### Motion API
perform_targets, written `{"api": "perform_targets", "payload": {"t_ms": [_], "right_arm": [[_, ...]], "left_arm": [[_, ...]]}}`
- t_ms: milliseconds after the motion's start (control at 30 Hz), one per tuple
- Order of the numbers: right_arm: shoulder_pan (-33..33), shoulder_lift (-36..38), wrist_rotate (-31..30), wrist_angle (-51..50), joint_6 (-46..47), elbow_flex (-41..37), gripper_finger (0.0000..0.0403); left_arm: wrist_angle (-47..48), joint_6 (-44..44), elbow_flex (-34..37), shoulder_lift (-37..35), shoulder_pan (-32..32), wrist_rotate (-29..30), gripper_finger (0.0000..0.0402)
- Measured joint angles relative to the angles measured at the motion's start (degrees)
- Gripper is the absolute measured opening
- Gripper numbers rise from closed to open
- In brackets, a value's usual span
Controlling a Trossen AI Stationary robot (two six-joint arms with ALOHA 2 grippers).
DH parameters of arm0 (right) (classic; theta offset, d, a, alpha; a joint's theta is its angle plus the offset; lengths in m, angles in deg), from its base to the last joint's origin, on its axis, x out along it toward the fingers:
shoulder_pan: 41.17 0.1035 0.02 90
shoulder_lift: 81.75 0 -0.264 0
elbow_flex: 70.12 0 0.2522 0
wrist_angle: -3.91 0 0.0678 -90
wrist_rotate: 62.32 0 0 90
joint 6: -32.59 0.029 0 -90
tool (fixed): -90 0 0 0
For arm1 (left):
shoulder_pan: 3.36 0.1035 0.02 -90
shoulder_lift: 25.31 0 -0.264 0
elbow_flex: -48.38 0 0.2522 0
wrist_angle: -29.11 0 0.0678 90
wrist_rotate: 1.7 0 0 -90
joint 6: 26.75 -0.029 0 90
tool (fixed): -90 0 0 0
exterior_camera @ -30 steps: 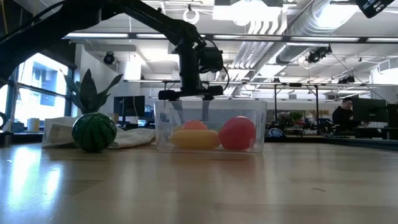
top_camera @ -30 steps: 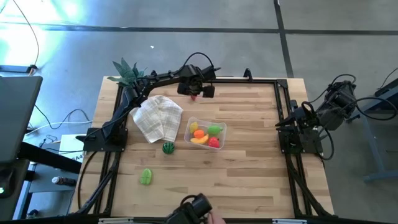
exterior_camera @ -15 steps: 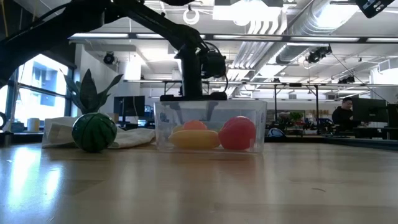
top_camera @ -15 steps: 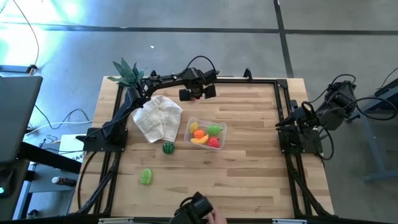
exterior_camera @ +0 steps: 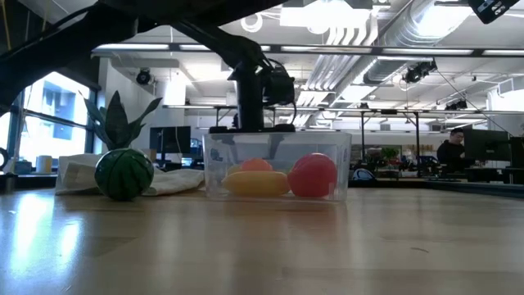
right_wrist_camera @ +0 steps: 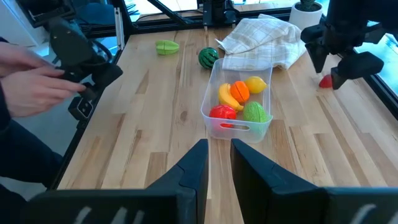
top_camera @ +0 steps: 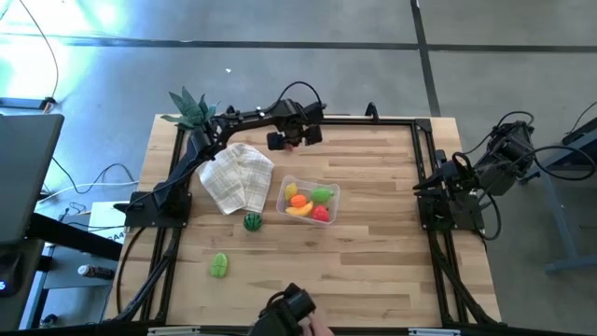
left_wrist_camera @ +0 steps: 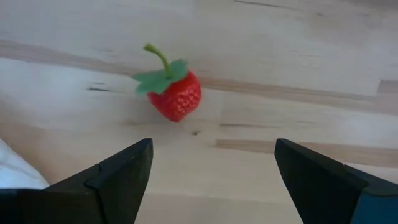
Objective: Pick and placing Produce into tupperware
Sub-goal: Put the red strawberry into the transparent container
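Note:
A red toy strawberry [left_wrist_camera: 176, 96] with a green stem lies on its side on the bare wood near the table's far edge [top_camera: 292, 145]. My left gripper [left_wrist_camera: 211, 152] hovers over it, open, with the berry just ahead of the fingertips and untouched. The clear tupperware [top_camera: 309, 200] stands mid-table on its base. It holds a banana, an orange, a green piece and a red piece [right_wrist_camera: 239, 102]. In the low view the left gripper [exterior_camera: 250, 135] shows behind the tupperware [exterior_camera: 277, 168]. My right gripper [right_wrist_camera: 219, 149] waits at the table's right edge, fingers close together.
A checked cloth [top_camera: 238, 175] lies left of the tupperware. A striped green ball [top_camera: 252, 222] and a light green piece [top_camera: 218, 265] sit nearer the front. A plant [top_camera: 191, 107] stands at the far left corner. A person's hand [right_wrist_camera: 31, 81] holds a black device at the near edge.
My left gripper has turned slightly about its wrist and sunk a little over the strawberry, and it is still open. The strawberry and the tupperware have not moved.

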Motion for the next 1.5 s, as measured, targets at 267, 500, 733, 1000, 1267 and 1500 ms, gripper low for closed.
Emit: {"api": "perform_targets", "payload": {"t_ms": [267, 500, 733, 1000, 1267, 1500], "right_arm": [[-0.01, 0.00, 0.00, 0.00, 0.00, 0.00, 0.0058], [0.00, 0.00, 0.00, 0.01, 0.00, 0.00, 0.0058], [0.00, 0.00, 0.00, 0.00, 0.00, 0.00, 0.0058], [-0.01, 0.00, 0.00, -0.01, 0.00, 0.00, 0.0058], [0.00, 0.00, 0.00, 0.00, 0.00, 0.00, 0.0058], [-0.01, 0.02, 0.00, 0.01, 0.00, 0.00, 0.0058]], "left_arm": [[0.41, -1.62, 0.02, 0.00, 2.03, -1.00, 0.0328], [0.80, -1.75, 0.02, 0.00, 2.15, -0.34, 0.0328], [1.40, -1.11, 0.04, 0.55, 2.95, -0.61, 0.0328], [1.40, -1.07, 0.02, 1.52, 3.24, -1.58, 0.0328], [1.01, -1.37, 0.06, 3.23, 3.58, -3.17, 0.0328], [1.13, -1.55, 0.07, 3.55, 3.65, -3.85, 0.0328]]}}
